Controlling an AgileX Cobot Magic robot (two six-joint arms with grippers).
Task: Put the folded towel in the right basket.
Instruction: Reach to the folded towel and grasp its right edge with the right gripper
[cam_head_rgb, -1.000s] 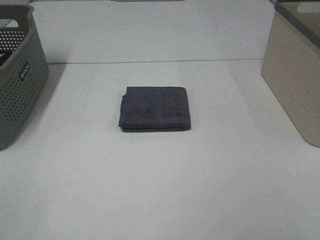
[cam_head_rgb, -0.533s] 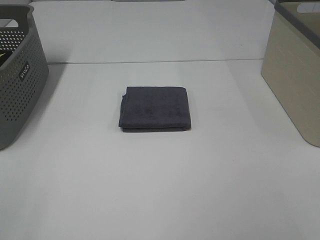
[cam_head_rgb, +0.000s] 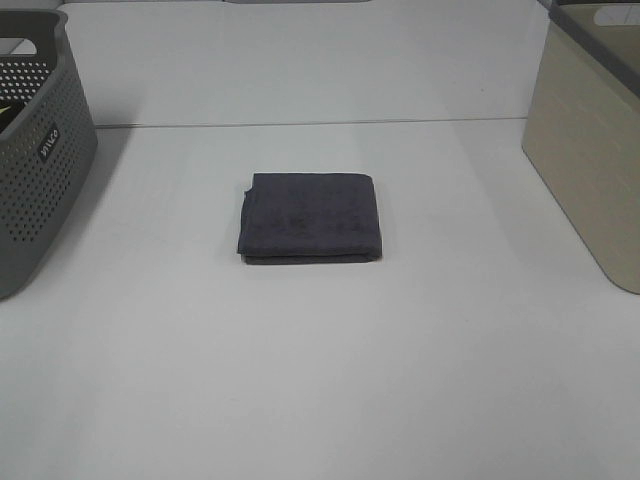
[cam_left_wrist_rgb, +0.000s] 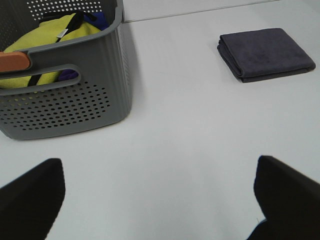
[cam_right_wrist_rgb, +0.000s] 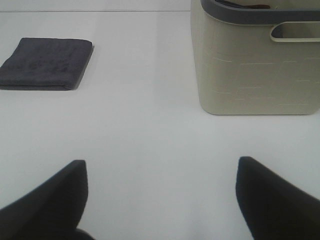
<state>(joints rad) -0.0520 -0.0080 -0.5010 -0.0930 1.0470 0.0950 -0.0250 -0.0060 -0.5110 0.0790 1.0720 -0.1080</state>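
Observation:
A dark grey folded towel (cam_head_rgb: 310, 217) lies flat in the middle of the white table. It also shows in the left wrist view (cam_left_wrist_rgb: 265, 53) and in the right wrist view (cam_right_wrist_rgb: 46, 63). The beige right basket (cam_head_rgb: 590, 140) stands at the table's right edge, also in the right wrist view (cam_right_wrist_rgb: 257, 62). Neither gripper shows in the exterior high view. The left gripper (cam_left_wrist_rgb: 159, 197) is open and empty, far short of the towel. The right gripper (cam_right_wrist_rgb: 161, 197) is open and empty, with the towel and the basket both well ahead of it.
A grey perforated basket (cam_head_rgb: 35, 150) stands at the table's left edge; in the left wrist view (cam_left_wrist_rgb: 62, 75) it holds yellow and blue cloth. The white table (cam_head_rgb: 320, 380) stretches between the baskets.

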